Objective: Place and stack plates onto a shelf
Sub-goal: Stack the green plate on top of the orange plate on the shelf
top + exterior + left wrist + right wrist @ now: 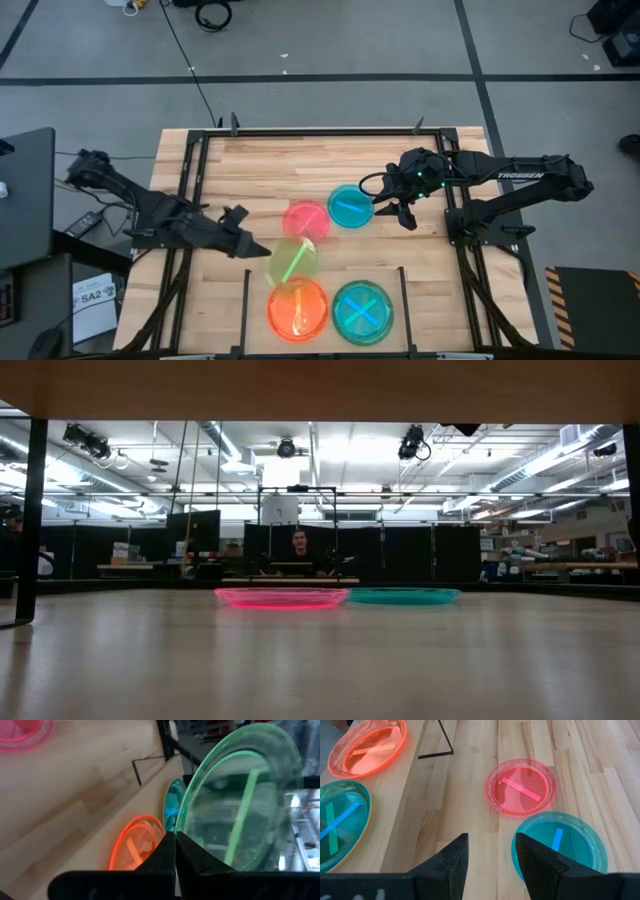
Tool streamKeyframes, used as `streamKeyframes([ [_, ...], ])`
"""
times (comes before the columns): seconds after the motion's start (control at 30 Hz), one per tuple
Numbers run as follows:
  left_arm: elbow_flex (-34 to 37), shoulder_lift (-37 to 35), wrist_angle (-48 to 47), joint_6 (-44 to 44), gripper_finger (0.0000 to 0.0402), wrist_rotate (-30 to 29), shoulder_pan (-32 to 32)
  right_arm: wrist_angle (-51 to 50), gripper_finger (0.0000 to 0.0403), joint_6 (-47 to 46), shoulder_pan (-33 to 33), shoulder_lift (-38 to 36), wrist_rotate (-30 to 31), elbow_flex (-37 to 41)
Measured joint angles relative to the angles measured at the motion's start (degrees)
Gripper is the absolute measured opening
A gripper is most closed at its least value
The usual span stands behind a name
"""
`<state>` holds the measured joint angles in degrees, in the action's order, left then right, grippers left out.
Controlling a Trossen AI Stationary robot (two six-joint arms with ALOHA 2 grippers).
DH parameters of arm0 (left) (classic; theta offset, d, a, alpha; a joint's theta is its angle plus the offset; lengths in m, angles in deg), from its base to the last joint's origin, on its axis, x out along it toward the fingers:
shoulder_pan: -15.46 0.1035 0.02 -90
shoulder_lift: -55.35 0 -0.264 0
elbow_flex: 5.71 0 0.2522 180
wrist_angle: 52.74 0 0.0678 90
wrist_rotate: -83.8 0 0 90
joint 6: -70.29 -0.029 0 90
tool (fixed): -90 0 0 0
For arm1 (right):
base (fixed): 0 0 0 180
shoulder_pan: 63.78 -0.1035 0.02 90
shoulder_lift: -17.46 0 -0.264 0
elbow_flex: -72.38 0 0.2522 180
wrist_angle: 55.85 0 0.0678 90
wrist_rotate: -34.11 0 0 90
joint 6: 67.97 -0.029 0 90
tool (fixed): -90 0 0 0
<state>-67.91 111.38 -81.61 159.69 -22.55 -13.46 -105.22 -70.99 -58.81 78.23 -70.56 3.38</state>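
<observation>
Left gripper (252, 248) pinches the green plate (294, 260) by its rim, lifted and tilted above the orange stack (298, 307). Right gripper (398, 212) hangs beside the cyan plate (350, 206), fingers parted, holding nothing. Pink plate (306, 219) flat mid-table. Shelf (246, 290): wooden board and thin rods show, cyan stack (362, 311) on it. Low view hides both arms.

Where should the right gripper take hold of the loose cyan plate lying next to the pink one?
Probably by its raised rim. The cyan plate lies flat on the table, so only the edge offers a pinch. The open right gripper hangs beside it; come down from above on the edge facing away from the pink plate, which sits very close.
</observation>
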Motion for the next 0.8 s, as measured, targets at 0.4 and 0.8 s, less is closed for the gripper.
streamKeyframes([
  [0.4, -22.4, 16.9, -20.7, 3.0, 0.0001, 7.0, -3.0, 0.1, 0.017, 0.1, 0.0, 0.0, 0.0, 0.0],
  [0.8, -24.8, 25.1, -21.6, 3.1, 0.0001, 12.6, -3.8, 0.2, 0.017, 0.2, 0.0, 0.0, 0.0, 0.0],
])
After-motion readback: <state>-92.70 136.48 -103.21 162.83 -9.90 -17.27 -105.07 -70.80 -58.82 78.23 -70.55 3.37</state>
